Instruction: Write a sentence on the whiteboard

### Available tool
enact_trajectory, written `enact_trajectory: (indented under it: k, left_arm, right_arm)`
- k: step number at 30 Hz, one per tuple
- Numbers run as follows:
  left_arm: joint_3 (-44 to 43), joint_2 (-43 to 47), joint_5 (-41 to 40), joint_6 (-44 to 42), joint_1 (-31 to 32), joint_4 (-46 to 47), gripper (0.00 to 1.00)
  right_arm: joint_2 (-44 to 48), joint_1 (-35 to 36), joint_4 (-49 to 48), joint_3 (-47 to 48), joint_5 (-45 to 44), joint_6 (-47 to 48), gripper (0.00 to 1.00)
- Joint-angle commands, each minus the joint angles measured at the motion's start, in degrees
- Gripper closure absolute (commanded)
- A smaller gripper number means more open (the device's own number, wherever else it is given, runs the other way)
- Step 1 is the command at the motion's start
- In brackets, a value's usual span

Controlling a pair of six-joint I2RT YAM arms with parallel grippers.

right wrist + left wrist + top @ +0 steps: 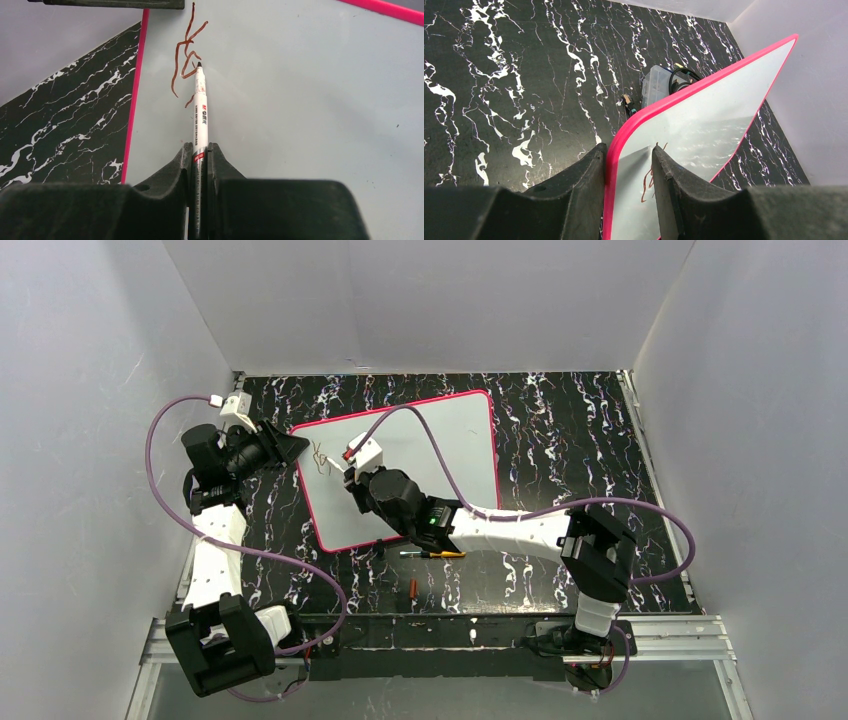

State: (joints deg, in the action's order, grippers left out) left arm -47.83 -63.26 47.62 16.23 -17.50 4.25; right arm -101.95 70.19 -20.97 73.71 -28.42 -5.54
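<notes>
Clamping the pink-rimmed, large white rectangular whiteboard (704,120) at its far-left corner, the left gripper (628,150) pinches the rim. The right gripper (200,147) grips a slim white marker (201,110), tip beside the reddish-brown handwritten sentence (185,55) on that corner.
</notes>
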Motion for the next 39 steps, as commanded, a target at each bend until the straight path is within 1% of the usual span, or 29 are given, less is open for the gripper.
enact_trajectory:
  k: [1, 7, 12, 19, 25, 39]
  left_arm:
    - [-0.7, 2.2, 3.2, -0.1, 0.4, -0.9, 0.64]
    - [-0.7, 2.2, 3.1, -0.2, 0.4, -0.9, 0.64]
    - [-0.6, 2.3, 3.1, -0.2, 0.4, -1.0, 0.64]
    - [-0.6, 2.3, 3.1, -0.3, 0.4, -1.0, 0.64]
    - [-0.7, 2.2, 3.1, -0.4, 0.4, -1.0, 0.64]
    - [-0.7, 2.3, 3.0, -0.4, 0.5, -1.1, 0.64]
  right_arm:
    - [1.1, -0.8, -3.1, 1.3, -1.6, 1.7, 0.99]
    - [4.9, -0.7, -7.2, -3.2, 0.6, 1.8, 0.99]
    - [4.0, -0.7, -5.4, -2.1, -1.3, 2.1, 0.99]
    - [3.1, -0.7, -5.9, -1.4, -0.7, 2.8, 0.99]
    - [2.3, -0.8, -4.5, -0.7, -2.2, 2.8, 0.99]
    - [3.9, -0.7, -1.8, -5.6, -0.4, -0.4, 0.99]
